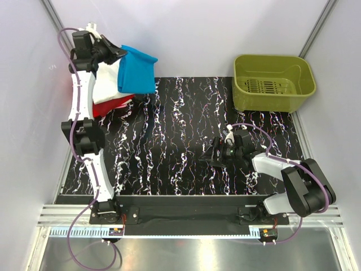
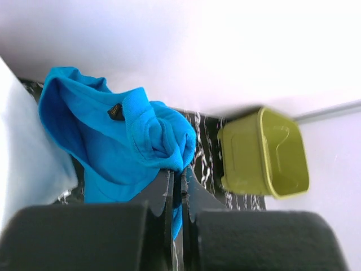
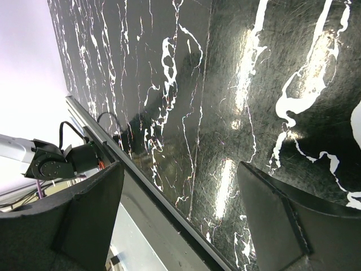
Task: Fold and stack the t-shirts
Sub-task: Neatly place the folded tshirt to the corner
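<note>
At the table's far left, my left gripper is shut on a fold of the turquoise-blue t-shirt and holds it up above the others. The left wrist view shows that blue t-shirt bunched at the closed left gripper, with cloth pinched between the jaws. Below it lies the white t-shirt, seen again as the white cloth at the left. The red t-shirt lies under the white one. My right gripper hovers low over the table's right middle, and the right gripper is open and holds nothing.
An olive-green plastic basket stands at the back right, also seen as the green basket. The black marbled table has a metal rail along its near edge. White walls close in the left and back sides.
</note>
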`<action>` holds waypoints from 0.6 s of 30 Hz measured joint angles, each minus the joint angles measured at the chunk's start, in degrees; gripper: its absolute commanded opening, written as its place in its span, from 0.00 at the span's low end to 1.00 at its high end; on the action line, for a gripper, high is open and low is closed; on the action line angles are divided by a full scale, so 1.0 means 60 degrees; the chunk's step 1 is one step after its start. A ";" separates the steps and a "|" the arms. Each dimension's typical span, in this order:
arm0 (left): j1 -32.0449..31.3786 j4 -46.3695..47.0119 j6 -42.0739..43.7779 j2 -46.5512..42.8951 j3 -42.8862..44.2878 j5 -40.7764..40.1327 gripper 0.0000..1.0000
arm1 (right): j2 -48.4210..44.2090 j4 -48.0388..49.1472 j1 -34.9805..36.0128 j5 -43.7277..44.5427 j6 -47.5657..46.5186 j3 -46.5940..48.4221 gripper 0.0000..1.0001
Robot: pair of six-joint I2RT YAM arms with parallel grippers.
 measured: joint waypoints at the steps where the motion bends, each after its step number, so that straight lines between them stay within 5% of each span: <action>1: 0.0080 0.0073 -0.0087 0.0000 0.0033 0.0000 0.00 | 0.0011 0.0015 -0.0011 -0.0018 0.0000 0.0000 0.88; 18: 0.1300 0.0798 -0.0867 0.0000 0.0106 0.0004 0.00 | 0.0066 0.0146 -0.0036 -0.0095 0.0022 -0.0036 0.89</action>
